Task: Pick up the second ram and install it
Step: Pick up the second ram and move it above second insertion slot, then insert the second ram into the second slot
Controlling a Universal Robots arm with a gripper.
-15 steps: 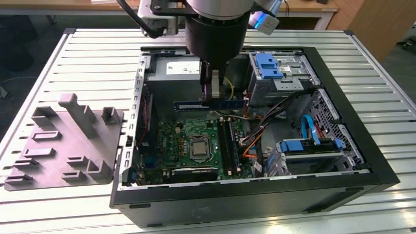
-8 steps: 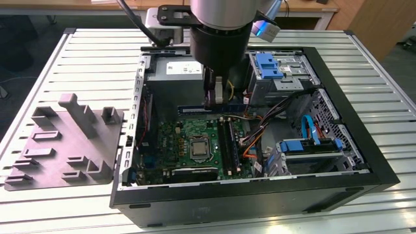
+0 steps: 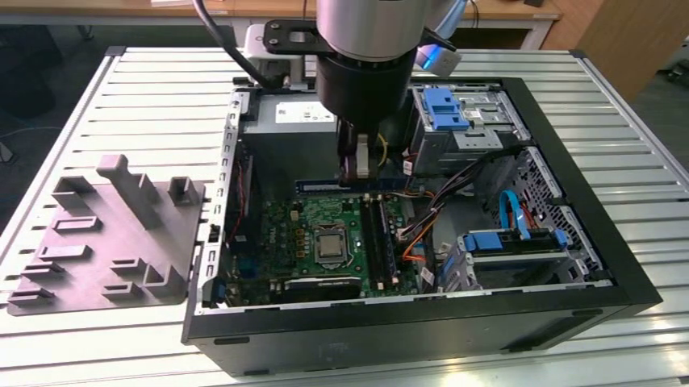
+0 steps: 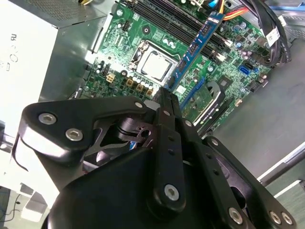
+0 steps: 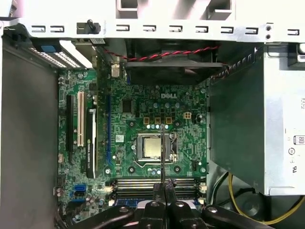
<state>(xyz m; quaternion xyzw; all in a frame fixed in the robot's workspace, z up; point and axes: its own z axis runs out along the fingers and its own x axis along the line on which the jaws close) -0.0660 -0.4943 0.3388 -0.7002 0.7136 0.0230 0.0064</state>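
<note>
The second ram [image 3: 323, 185] is a dark-blue strip hanging level above the green motherboard [image 3: 280, 234], close to the grey power-supply box [image 3: 286, 129]. My gripper [image 3: 353, 179] is shut on its middle from above. In the second wrist view the ram [image 4: 198, 45] juts out past the gripper [image 4: 164, 93] and lies crosswise to the black slot rails [image 4: 176, 16]. In the first wrist view it is a thin edge [image 5: 162, 152] over the CPU socket [image 5: 150, 148], with the gripper [image 5: 163, 186] above the slot rails [image 5: 143, 183].
The open black PC case [image 3: 409, 322] lies on a slatted metal table. A drive cage with blue latches [image 3: 447, 109] and loose cables [image 3: 431, 214] crowd the case on the exterior view's right. A grey moulded fixture [image 3: 108, 234] sits on the table at the left.
</note>
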